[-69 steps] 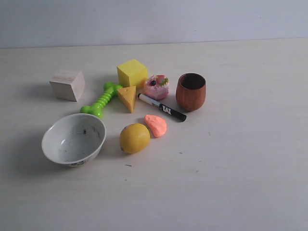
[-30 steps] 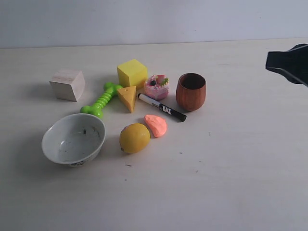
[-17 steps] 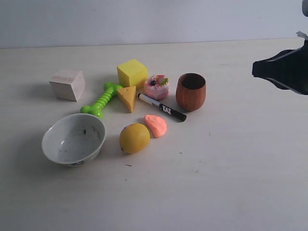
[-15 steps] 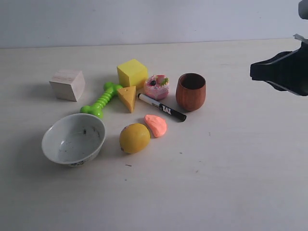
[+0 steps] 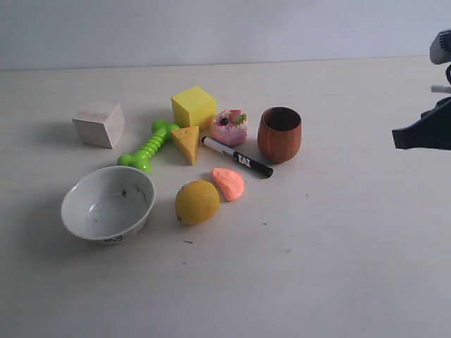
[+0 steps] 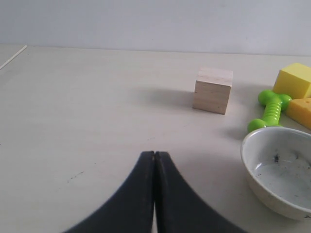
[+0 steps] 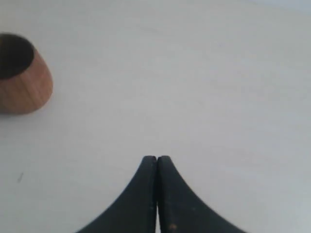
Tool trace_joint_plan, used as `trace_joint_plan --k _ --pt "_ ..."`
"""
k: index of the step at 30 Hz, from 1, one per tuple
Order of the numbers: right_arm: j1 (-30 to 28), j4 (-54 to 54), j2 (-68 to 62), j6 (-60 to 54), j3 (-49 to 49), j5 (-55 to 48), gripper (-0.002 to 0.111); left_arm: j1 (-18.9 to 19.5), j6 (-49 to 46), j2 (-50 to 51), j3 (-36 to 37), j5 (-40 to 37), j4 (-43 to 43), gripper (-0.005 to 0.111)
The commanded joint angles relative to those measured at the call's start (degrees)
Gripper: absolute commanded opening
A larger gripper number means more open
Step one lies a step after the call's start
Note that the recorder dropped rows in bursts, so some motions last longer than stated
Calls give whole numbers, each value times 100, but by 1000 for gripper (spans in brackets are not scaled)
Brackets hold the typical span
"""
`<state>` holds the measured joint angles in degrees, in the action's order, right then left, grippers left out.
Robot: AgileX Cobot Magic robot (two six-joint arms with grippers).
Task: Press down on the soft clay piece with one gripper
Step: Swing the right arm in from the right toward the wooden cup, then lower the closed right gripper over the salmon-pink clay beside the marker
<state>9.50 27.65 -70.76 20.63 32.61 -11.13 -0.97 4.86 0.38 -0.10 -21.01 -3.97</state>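
The soft clay piece (image 5: 228, 183), a flat salmon-pink half-round, lies on the table just right of the yellow lemon (image 5: 197, 202) and below the marker (image 5: 237, 157). My right gripper (image 5: 396, 139) pokes in at the exterior view's right edge, far right of the clay, above the table. In the right wrist view its fingers are pressed together with nothing between them (image 7: 156, 158). My left gripper (image 6: 154, 154) is shut too, over bare table, and does not show in the exterior view. The clay appears in neither wrist view.
Around the clay stand a brown wooden cup (image 5: 280, 134), a pink toy cupcake (image 5: 230, 127), a yellow cube (image 5: 193, 107), a cheese wedge (image 5: 187, 144), a green toy bone (image 5: 149, 146), a wooden block (image 5: 99, 124) and a white bowl (image 5: 108, 203).
My right gripper came into the exterior view from the right edge, reached leftward, then drew back to the right and lower. The objects on the table have not moved.
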Motion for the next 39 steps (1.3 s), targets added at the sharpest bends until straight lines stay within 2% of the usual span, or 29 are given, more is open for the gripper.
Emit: trace_joint_plan --k 1,3,5,8,11,14,16,20,21,23,27,39 --pt "453 -2172 5 -1714 283 -1038 0 -30 -23 -38 10 52 13 0" --pt "824 -3108 -38 -2405 904 -1652 0 -30 -23 -38 10 52 13 0" --pt "1029 -3337 -274 -2289 1518 -2039 0 -30 -23 -38 10 52 13 0" --pt "1375 -3257 -973 -1907 2248 -2618 0 -30 -23 -38 10 52 13 0" --pt "1927 -2881 -1699 -1000 3022 -3019 0 -30 -23 -38 10 52 13 0" --pt "2250 -2878 -2113 -805 3463 -3258 0 -30 -23 -38 10 52 13 0" --pt "2320 -2875 -2215 -567 3565 -3334 0 -30 -23 -38 10 52 13 0" --pt "2320 -4199 -2260 -450 3565 -3478 0 -30 -23 -38 10 52 13 0" --pt "2320 -4321 -2260 -553 3577 -3494 0 -30 -23 -38 10 52 13 0" --pt "2373 -4362 -2272 -1591 3577 -3725 0 -30 -23 -38 10 52 13 0" --pt "2386 -4964 -2319 -1507 3577 -3319 0 -30 -23 -38 10 52 13 0" --pt "2386 -5439 -2319 -1250 3577 -2984 0 -30 -23 -38 10 52 13 0"
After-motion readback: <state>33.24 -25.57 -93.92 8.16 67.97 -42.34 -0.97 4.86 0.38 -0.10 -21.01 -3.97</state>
